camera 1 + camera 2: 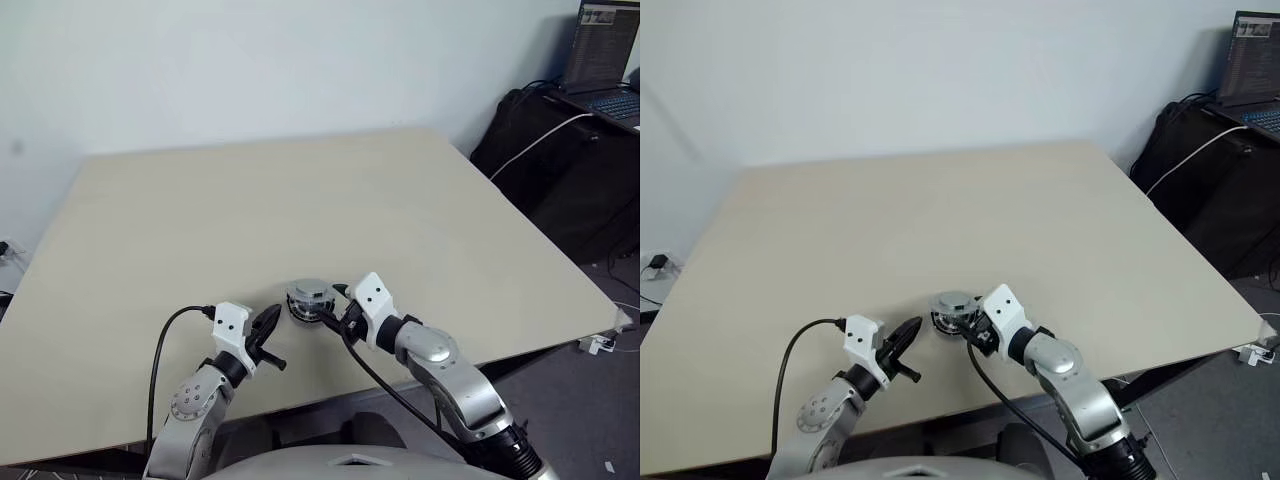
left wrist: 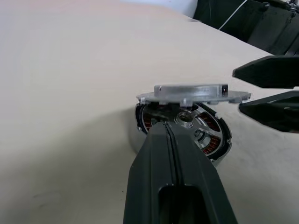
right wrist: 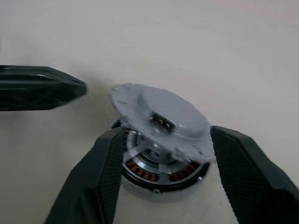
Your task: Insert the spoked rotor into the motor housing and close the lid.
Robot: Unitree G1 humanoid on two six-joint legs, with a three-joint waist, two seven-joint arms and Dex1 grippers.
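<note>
the lid (image 3: 159,119) sits tilted, unseated, on the motor housing (image 3: 161,175) near the tabletop (image 1: 300,200) edge; the right end effector (image 3: 163,186) is released astride it, the left end effector (image 2: 175,154) clenched empty; a nudge could knock it off.

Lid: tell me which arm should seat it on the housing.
Right, probably. The right end effector is open, its fingers on either side of the tilted lid resting on the motor housing. The left end effector is shut and points at the housing from beside it.
</note>
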